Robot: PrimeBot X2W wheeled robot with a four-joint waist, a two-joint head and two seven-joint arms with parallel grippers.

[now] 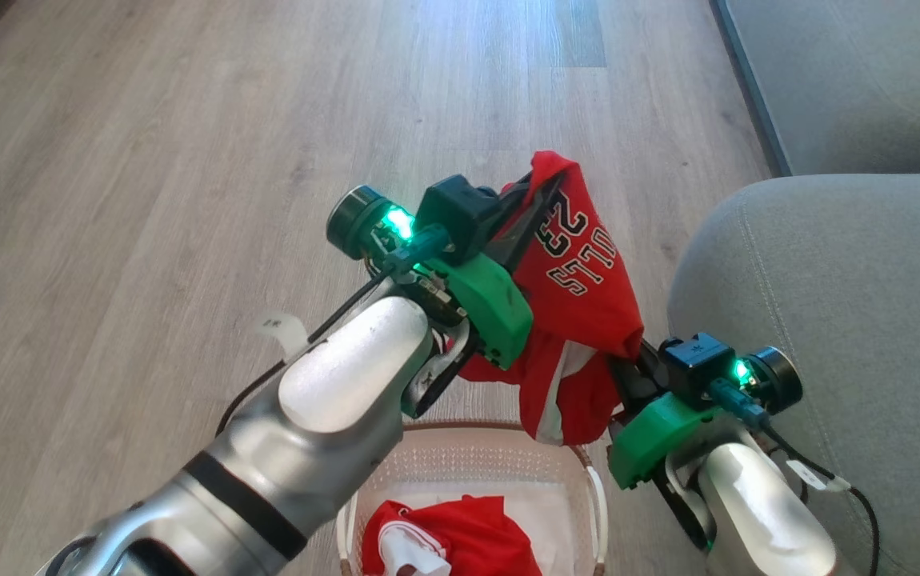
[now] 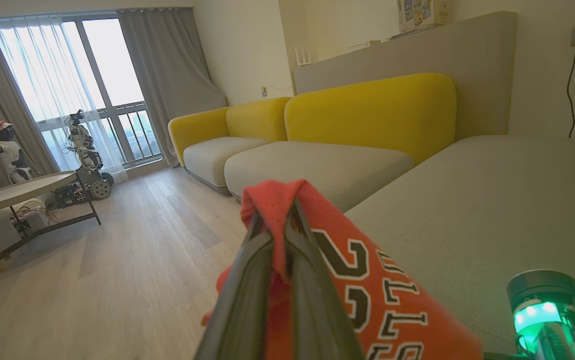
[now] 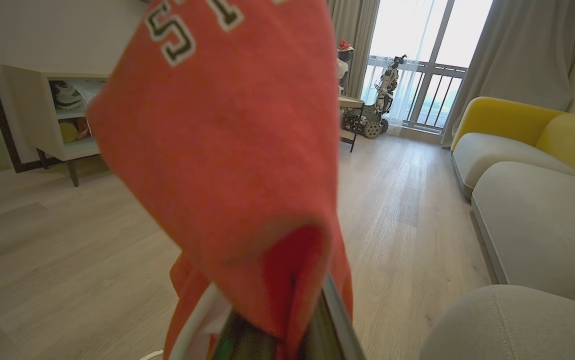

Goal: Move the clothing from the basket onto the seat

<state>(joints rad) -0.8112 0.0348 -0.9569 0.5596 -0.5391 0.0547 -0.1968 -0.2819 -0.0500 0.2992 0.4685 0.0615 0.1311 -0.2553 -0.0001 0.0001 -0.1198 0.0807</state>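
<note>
Two grippers hold one red jersey point(image 1: 580, 296), printed "BULLS 23", aloft directly above the basket point(image 1: 468, 460). Left gripper point(image 1: 544, 192): fingers closed together on the jersey's uppermost fold, cloth pinched between them and spilling over the tips. Right gripper point(image 1: 632, 368): lower and further right, fingers clamped on a bottom corner, tips buried in fabric. Jersey hangs between both, clear of the basket rim. Second red garment point(image 1: 460, 532) lies crumpled inside the basket. Seat point(image 1: 844, 320) lies just right of the right gripper, apart from the jersey.
</note>
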